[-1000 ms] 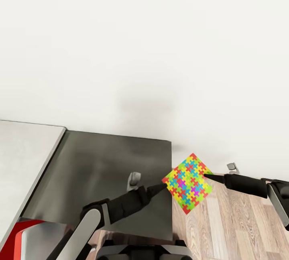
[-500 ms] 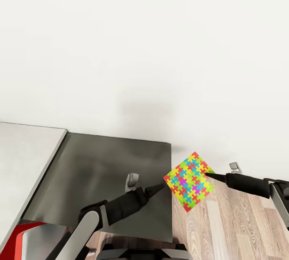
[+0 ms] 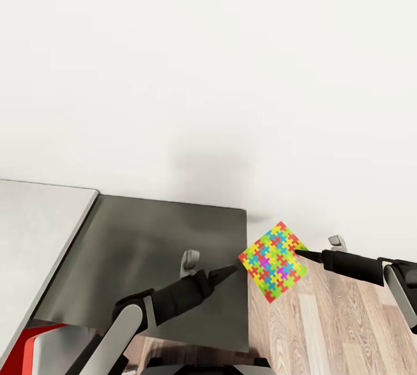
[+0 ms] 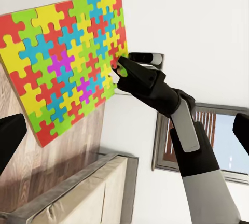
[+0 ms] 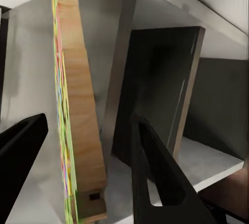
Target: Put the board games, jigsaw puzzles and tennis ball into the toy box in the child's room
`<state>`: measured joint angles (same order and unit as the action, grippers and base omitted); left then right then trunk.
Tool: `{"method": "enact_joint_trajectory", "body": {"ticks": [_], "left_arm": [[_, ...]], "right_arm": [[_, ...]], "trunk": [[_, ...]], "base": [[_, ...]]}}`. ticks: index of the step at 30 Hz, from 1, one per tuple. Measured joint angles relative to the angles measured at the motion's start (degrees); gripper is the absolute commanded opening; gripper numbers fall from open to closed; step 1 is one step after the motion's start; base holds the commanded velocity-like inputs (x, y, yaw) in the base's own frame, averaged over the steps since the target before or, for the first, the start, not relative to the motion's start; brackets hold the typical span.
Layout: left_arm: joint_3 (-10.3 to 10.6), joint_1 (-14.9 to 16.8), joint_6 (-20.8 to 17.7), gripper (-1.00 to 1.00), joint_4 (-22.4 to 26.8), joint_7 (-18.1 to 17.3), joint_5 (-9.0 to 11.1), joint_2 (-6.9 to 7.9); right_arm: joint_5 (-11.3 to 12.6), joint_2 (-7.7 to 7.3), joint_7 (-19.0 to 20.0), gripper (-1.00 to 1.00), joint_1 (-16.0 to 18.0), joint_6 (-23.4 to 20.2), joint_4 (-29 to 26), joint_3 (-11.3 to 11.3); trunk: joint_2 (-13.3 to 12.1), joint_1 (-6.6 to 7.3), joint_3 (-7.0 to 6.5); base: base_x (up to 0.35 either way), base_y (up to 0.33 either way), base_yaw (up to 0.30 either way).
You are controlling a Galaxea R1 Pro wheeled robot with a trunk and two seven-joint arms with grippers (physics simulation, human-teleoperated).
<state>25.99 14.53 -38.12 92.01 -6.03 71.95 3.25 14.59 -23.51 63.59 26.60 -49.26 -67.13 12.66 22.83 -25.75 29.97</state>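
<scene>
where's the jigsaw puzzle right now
In the head view the jigsaw puzzle is held up in the air by the right gripper, just past the right edge of the dark grey cabinet top, above the wood floor.

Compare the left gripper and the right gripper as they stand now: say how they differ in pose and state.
The right gripper is shut on the jigsaw puzzle, its fingers pinching the box's right edge; the left gripper is open and holds nothing, its tips just short of the box's left corner. The right gripper hangs over the wood floor, while the left gripper is above the dark cabinet top. Both are black and point inward at the puzzle from opposite sides.
</scene>
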Motion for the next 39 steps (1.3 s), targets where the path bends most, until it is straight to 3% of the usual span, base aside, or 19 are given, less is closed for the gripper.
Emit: {"method": "enact_joint_trajectory", "body": {"ticks": [39], "left_arm": [[1.5,0.3,0.1,1.0,0.0,0.8,-0.1,-0.5]], "right_arm": [[0.8,-0.35,-0.8,-1.0,0.0,-0.2,-0.3,0.5]], "trunk": [[0.0,0.0,-3.72]], "base": [[0.0,0.0,0.0]]}}
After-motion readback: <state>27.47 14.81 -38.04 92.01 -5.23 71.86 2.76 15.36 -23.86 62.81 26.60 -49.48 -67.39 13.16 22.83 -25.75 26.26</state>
